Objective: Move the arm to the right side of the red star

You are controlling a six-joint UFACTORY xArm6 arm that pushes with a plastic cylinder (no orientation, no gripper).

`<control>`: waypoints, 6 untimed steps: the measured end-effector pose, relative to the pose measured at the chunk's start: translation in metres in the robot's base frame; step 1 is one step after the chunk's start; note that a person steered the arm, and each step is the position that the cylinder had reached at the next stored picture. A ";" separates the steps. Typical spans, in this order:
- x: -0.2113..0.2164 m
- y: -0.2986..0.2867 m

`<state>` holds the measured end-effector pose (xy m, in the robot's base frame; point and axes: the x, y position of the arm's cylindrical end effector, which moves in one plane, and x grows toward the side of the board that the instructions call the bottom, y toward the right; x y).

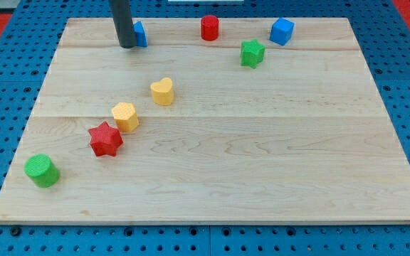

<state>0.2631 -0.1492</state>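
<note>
Camera view: my tip [127, 46] rests far left on the surface [262, 163], touching a blue block [140, 34]; no pincer shows. The red star [105, 139] sits near left, well apart.

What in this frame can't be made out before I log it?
- Blue block at the view's top left: partly hidden behind the rod, shape unclear.
- My tip: whether it touches that block cannot be told.
- Rod's upper part: cut off by the view's top edge.
- Red star: fully visible, far from my tip.
</note>
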 end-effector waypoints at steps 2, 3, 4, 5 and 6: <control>-0.022 0.031; -0.028 0.032; 0.021 0.038; 0.077 0.098; 0.117 0.149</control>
